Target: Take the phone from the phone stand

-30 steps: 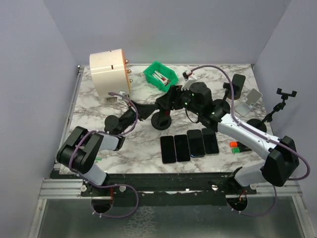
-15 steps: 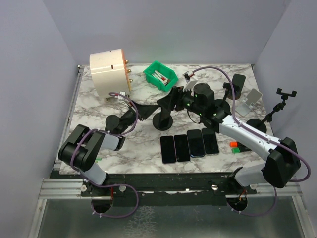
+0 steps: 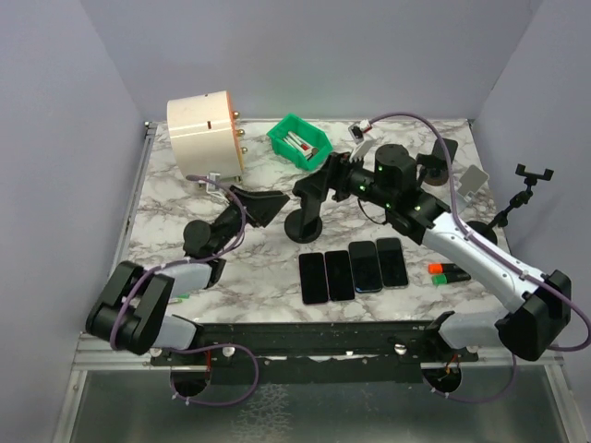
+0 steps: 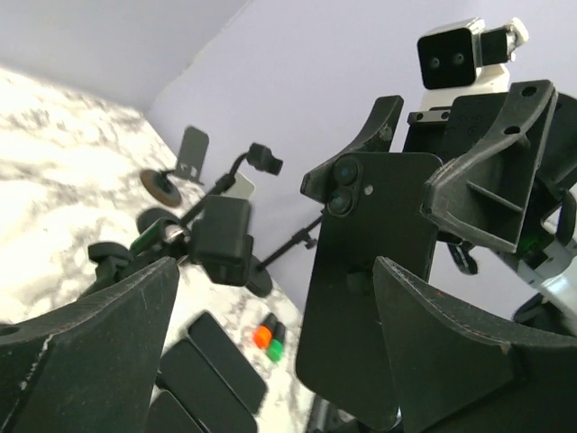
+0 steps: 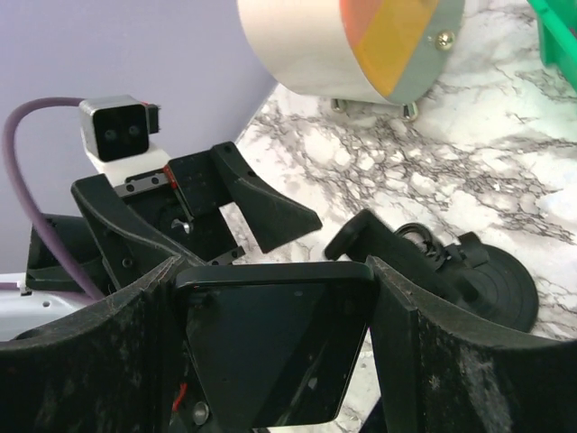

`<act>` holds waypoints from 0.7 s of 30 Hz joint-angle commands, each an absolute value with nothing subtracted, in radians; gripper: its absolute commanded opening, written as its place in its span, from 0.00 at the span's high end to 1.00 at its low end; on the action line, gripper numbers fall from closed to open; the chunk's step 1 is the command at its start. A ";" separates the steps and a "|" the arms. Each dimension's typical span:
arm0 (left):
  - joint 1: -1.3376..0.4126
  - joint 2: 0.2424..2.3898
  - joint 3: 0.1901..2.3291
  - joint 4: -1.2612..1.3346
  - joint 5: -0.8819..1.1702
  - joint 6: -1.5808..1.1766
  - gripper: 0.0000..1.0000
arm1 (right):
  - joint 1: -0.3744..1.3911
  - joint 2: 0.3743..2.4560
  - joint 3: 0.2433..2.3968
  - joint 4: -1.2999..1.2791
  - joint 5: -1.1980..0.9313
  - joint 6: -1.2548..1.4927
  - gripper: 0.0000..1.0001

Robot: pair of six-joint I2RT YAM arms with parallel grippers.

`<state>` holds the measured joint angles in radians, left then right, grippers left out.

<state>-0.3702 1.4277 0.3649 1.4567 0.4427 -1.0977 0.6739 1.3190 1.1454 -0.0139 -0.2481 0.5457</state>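
— While the right gripper (image 5: 279, 347) has its jaws closed on the long edges of the phone (image 4: 365, 271), which step is shown?
— Lift-off, by my reading. The phone is held roughly upright in the air, close over the phone stand (image 3: 303, 224). Whether its lower edge is quite free of the clamp cannot be told from any view.
— And the left gripper (image 3: 263, 205)?
— Its jaws stand wide apart and hold nothing. They sit just beside the stand and face the phone's back.
— What does the next move call for?
— Probably a handover: the open left jaws come to the phone and close on it, then the right gripper lets go.
— What lies around?
— Four phones (image 3: 366, 266) lie in a row just in front of the stand. A green bin (image 3: 288, 152) and a cream drum (image 3: 205, 132) sit behind it. Other stands (image 3: 441, 159) occupy the right rear, well apart. The open left jaws, near the phone, are the closest thing.
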 commanded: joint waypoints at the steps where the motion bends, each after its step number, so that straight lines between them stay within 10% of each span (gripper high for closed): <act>1: -0.367 1.223 0.370 1.214 0.391 -0.916 0.10 | 0.672 1.258 1.213 -0.060 -0.335 0.550 1.00; 11: -0.372 0.768 0.437 0.702 0.575 -0.641 0.01 | 0.673 1.167 1.232 -0.188 -0.274 0.511 1.00; 21: -0.635 0.798 0.715 0.134 0.336 -0.333 0.01 | 0.681 1.220 1.304 -0.335 -0.131 0.589 1.00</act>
